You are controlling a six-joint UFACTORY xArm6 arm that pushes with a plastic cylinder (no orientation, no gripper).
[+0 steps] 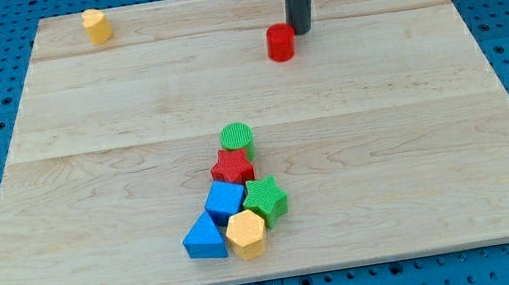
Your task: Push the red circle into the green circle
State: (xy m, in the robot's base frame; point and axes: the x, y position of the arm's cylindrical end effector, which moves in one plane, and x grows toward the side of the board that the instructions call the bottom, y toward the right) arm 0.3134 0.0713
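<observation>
The red circle (280, 43) stands on the wooden board (82, 138) near the view's top, right of centre. My tip (302, 30) is just to its upper right, touching or almost touching it. The green circle (237, 138) stands lower down near the board's middle, at the top of a cluster of blocks, well below and left of the red circle.
Below the green circle sit a red star (232, 167), a green star (265, 199), a blue cube (225, 202), a blue triangle (206, 239) and a yellow hexagon (246, 234). A yellow block (96, 26) stands at the top left.
</observation>
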